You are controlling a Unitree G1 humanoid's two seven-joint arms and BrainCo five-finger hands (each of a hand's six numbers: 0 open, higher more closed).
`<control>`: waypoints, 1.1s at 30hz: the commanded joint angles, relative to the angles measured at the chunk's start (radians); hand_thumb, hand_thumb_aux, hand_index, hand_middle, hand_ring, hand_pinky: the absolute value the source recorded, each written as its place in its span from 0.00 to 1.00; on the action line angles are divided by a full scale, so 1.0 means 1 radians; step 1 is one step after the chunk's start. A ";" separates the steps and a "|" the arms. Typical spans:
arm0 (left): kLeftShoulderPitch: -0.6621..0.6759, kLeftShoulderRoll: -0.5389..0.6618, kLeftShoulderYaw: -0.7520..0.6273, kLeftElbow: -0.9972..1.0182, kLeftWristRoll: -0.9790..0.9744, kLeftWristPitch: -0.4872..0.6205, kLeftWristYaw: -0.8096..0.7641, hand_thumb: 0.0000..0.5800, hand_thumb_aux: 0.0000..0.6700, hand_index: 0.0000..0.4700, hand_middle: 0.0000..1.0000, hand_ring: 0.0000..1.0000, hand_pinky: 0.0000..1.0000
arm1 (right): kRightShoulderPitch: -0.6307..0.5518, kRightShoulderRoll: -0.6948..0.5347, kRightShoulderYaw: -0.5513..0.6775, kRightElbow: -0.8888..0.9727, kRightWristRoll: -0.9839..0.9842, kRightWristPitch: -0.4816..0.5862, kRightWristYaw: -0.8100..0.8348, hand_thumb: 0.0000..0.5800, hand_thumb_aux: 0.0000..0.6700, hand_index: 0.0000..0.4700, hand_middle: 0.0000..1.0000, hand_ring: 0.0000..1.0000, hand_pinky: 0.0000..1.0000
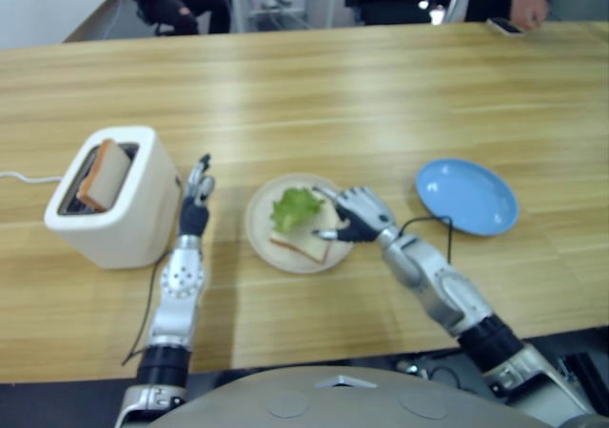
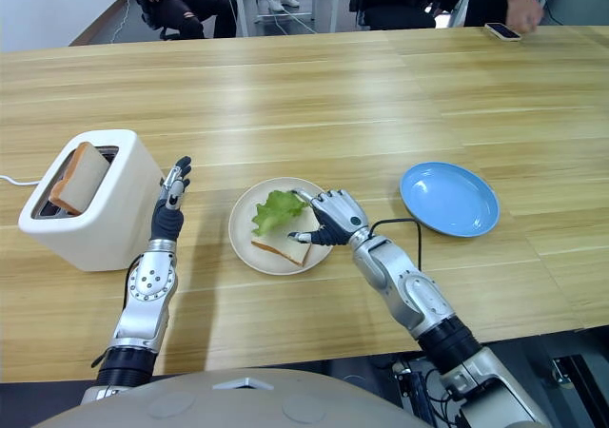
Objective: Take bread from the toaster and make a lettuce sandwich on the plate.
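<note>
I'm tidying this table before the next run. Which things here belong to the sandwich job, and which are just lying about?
Belongs to the job: toaster, bread slice in its slot, beige plate, second slice on it, lettuce there too.
Just lying about: blue plate, phone at the table's far edge.

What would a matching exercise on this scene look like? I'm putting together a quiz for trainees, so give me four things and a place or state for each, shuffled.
Things:
1. lettuce
2. upright bread slice
3. blue plate
4. left hand

Places or states:
A. on the table, right of the beige plate
B. open, beside the toaster
C. lying on the flat bread slice
D. standing in the toaster slot

Pairs: 1-C, 2-D, 3-A, 4-B.
</note>
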 commanded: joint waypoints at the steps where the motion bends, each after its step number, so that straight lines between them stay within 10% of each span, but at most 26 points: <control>1: 0.004 0.012 -0.001 0.000 0.011 0.010 -0.004 0.00 0.00 0.00 0.00 0.00 0.00 | 0.042 -0.044 -0.063 -0.101 0.010 0.020 0.073 0.00 0.00 0.00 0.00 0.00 0.00; 16: -0.002 0.066 0.006 -0.148 0.081 0.032 -0.006 0.00 0.00 0.00 0.00 0.00 0.00 | 0.119 -0.111 -0.455 -0.298 0.289 0.074 0.206 0.00 0.00 0.00 0.00 0.00 0.00; 24: -0.057 0.409 0.268 -0.680 0.375 0.231 -0.179 0.00 0.00 0.00 0.00 0.00 0.00 | 0.191 0.091 -0.480 -0.148 0.531 0.043 0.184 0.00 0.00 0.00 0.00 0.00 0.00; 33: 0.029 0.703 0.418 -0.416 0.572 0.498 -0.366 0.00 0.00 0.00 0.00 0.00 0.00 | 0.212 0.135 -0.485 -0.095 0.553 0.015 0.161 0.00 0.00 0.00 0.00 0.00 0.00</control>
